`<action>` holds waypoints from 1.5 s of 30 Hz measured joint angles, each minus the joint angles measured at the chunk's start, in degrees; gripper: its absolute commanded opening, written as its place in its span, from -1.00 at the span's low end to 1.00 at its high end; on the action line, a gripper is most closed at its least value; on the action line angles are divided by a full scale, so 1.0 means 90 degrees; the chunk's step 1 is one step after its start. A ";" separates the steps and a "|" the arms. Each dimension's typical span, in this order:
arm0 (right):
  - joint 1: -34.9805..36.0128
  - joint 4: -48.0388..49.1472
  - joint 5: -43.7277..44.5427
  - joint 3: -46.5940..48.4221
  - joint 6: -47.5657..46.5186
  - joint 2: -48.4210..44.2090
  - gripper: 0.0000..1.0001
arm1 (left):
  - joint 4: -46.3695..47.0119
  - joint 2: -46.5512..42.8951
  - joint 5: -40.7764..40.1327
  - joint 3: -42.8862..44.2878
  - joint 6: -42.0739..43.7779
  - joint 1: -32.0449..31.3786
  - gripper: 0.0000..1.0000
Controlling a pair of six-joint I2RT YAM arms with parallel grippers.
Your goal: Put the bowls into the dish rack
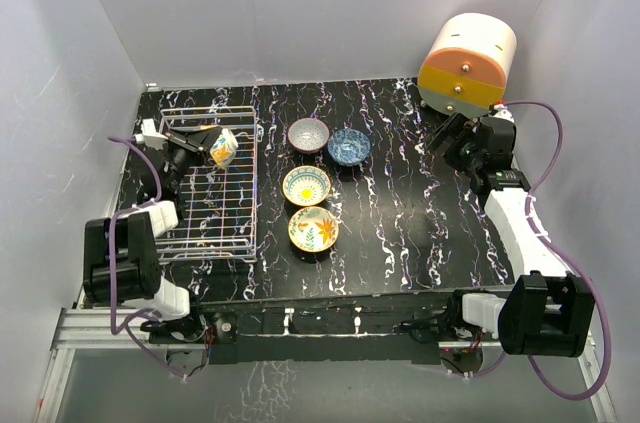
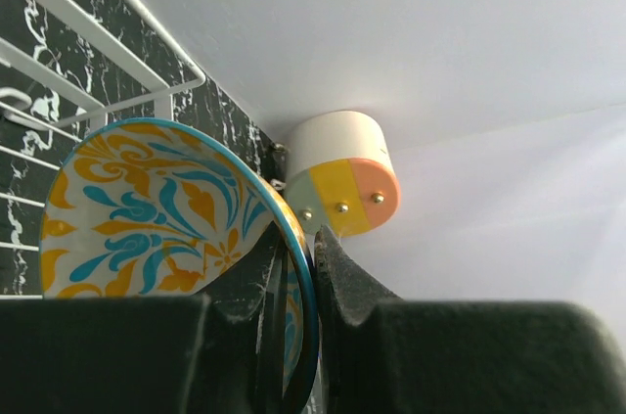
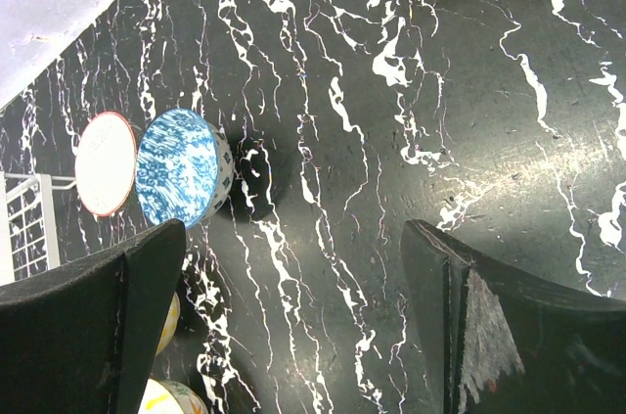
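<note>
Held bowl (image 2: 147, 208), orange-and-teal scroll pattern, is tipped on edge and pinched at its rim by the left gripper (image 2: 298, 257), fingers clamped either side of the wall. The top view puts it over the upper part of the dish rack (image 1: 212, 231), upper left of the frame. Whether it touches the wires cannot be told.

Step in hand, as judged: seating this bowl in the rack.
- Keep the rim upright and bring it down between two grid bars, not onto one.
- A rim pinch on glazed ceramic will probably pivot, so the descent should be slow and the wrist level.
- Release only once the wires carry the weight, then lift straight up to avoid dragging the bowl over.
- The rack looks light and may shift if pushed sideways.

Still on the table (image 1: 400, 223), centre of the top view, close together:
- grey bowl (image 1: 308, 134)
- blue bowl (image 1: 349, 146), touching or just beside the grey one
- yellow-rimmed bowl (image 1: 306, 184)
- orange floral bowl (image 1: 313, 229), just right of the rack's edge

Right gripper (image 3: 293, 233) is spread wide and holds nothing; it hangs over bare table at upper right, near the drum (image 1: 467, 63).

Obstacles: a purple cable (image 1: 150, 168) loops beside the rack's left side, under the left arm. Nothing else is seen in the rack.
</note>
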 measured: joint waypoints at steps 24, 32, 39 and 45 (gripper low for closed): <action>0.0000 -0.0024 0.0024 0.0000 0.0002 -0.0002 0.89 | 0.0022 0.1967 0.0483 0.1030 -0.0862 0.0002 -1.00; 0.0000 -0.0024 0.0027 -0.0002 0.0000 -0.0002 0.89 | 0.0869 0.2368 0.0619 0.0913 -0.1348 0.0002 -1.00; 0.0000 -0.0024 0.0056 -0.0002 0.0000 -0.0053 0.89 | 0.0733 0.2365 0.0629 0.0908 -0.1275 0.0022 -0.35; 0.0000 -0.0027 0.0075 -0.0002 0.0000 -0.0053 0.89 | -0.0452 0.2215 0.0508 0.0908 -0.0704 0.0070 -0.10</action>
